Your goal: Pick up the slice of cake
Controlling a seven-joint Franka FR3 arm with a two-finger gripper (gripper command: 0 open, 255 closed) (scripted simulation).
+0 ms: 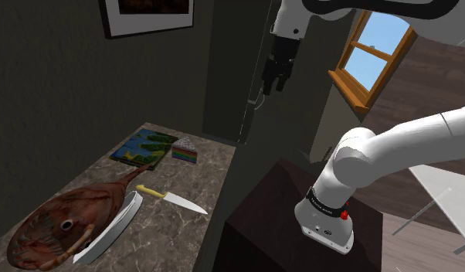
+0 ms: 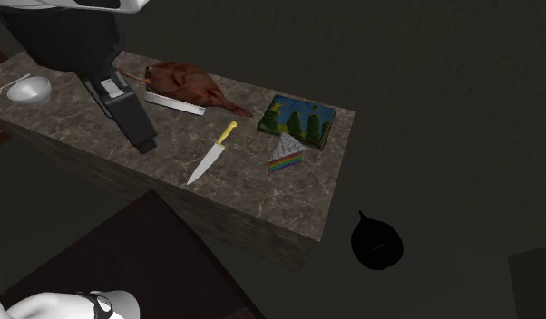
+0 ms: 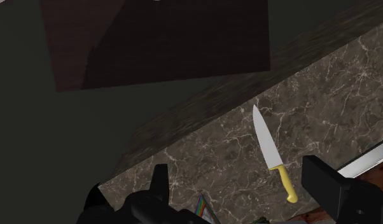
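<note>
1. My pincer (image 1: 274, 83) hangs high above the desk (image 1: 201, 179), out over the long edge nearest my stand. In the wrist view its two fingers stand well apart with nothing between them, so it is open and empty.
2. The slice of cake (image 1: 184, 152) sits at the end of the desk away from the ham (image 1: 65, 220). It is just beside the green book (image 1: 144, 147), on the book's side toward my stand; I cannot tell whether the two touch.
3. The relation that matters is this: the cake lies below me and a little off my line. In the wrist view only its rainbow edge (image 3: 201, 207) peeks up by the base of my fingers, closer to one finger than the other.
4. In the second exterior view the wedge (image 2: 286, 156) seems to point its tip at the desk's long edge and its back at the book — that is its long axis.
5. I judge the coming move needs a shift over the cake and a long descent, with my fingers closing across the wedge's two slanted sides.
6. The knife (image 1: 171, 198) lies between cake and ham, well apart from the slice — no obstacle.
</note>
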